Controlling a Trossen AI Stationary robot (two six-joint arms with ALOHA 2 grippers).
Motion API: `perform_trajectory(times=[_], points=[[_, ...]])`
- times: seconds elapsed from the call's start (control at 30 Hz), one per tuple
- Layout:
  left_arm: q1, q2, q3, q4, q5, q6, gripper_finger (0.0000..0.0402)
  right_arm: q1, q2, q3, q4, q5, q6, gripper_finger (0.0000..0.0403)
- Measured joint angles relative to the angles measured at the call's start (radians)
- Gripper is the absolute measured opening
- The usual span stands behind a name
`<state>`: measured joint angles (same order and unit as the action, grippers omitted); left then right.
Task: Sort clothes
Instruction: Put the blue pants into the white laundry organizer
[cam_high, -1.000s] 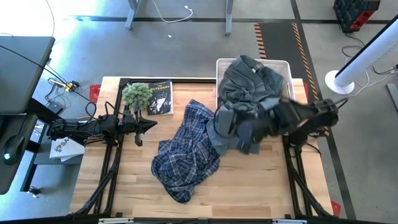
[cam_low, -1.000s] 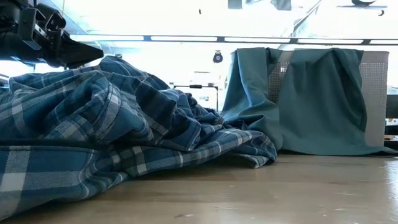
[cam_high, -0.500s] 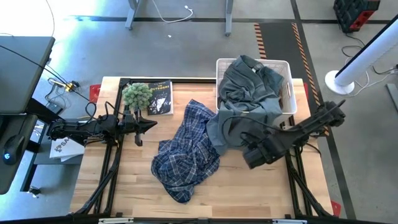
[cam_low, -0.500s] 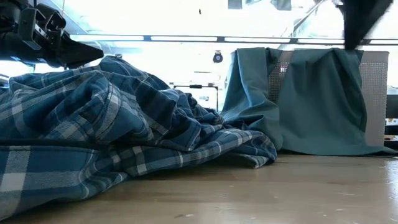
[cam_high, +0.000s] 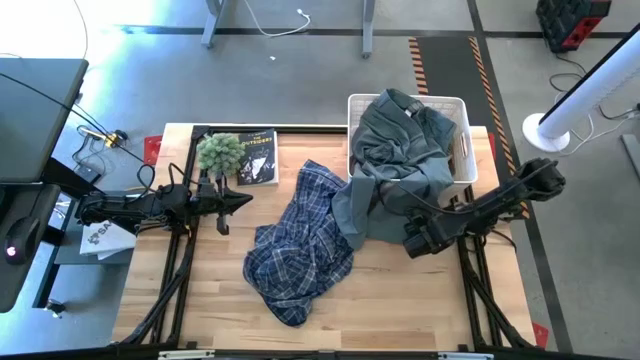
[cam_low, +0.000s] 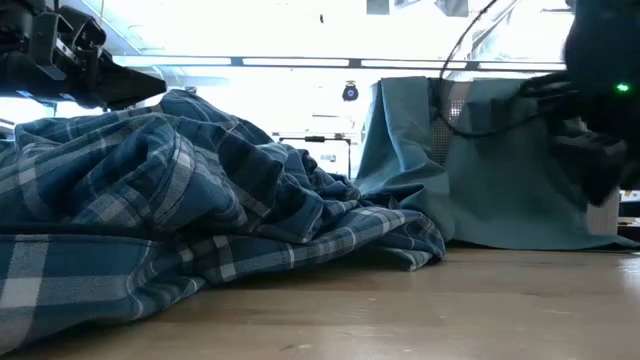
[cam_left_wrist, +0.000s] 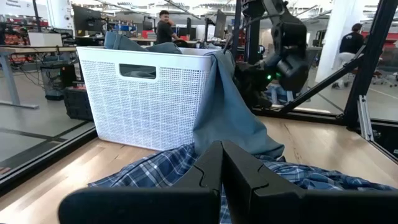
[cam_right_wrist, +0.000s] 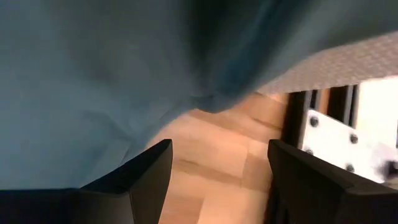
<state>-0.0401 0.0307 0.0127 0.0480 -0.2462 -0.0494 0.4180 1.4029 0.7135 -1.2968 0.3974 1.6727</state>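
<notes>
My right end effector (cam_high: 412, 243) has pulled back from the grey-blue garment (cam_high: 400, 150), fingers wide and empty beside its hanging edge. It still drapes over the basket (cam_high: 463, 140); plaid shirt (cam_high: 300, 245) lies on the table (cam_high: 400, 300). Left end effector (cam_high: 243, 200) waits pinched closed.

Both arms are matte black, built of slim tubular links with bulkier jointed housings. The left hand (cam_high: 238, 201) tapers to two flat, angular black fingers (cam_left_wrist: 208, 174). The right hand (cam_high: 418, 240) is blockier, with thin black cables looping alongside and a small green indicator light on its housing
</notes>
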Motion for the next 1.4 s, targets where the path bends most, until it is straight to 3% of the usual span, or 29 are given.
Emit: perform_trajectory(times=[0.1,0.23,0.5,0.6,0.77,1.07,1.27,1.4], points=[[0.000,0.000,0.000,0.000,0.000,0.000,0.0001,-0.012,0.010,0.019,0.037,0.077,-0.079,0.0261],[0.000,0.005,0.001,0.003,0.000,0.000,0.0001,-0.043,-0.002,-0.005,0.294,0.190,-0.268,0.0261],[0.000,0.007,0.000,0.000,0.000,0.000,0.0001,-0.114,-0.003,-0.146,1.018,0.142,-0.757,0.0261],[0.000,0.007,0.000,0.000,0.000,0.000,0.0001,-0.136,-0.003,-0.199,1.278,0.149,-0.848,0.0261],[0.000,0.007,0.000,0.000,0.000,0.000,0.0001,-0.188,-0.003,-0.239,1.553,0.150,-0.938,0.0261],[0.000,0.007,0.000,0.000,0.000,0.000,0.0001,-0.252,-0.002,-0.238,1.897,0.126,-1.056,0.0261],[0.000,0.007,0.000,0.000,0.000,0.000,0.0001,-0.295,0.000,-0.236,1.899,0.229,-0.944,0.0257],[0.000,0.007,0.000,0.000,0.000,0.000,0.0001,-0.303,0.022,-0.236,1.902,0.276,-0.919,0.0206]])
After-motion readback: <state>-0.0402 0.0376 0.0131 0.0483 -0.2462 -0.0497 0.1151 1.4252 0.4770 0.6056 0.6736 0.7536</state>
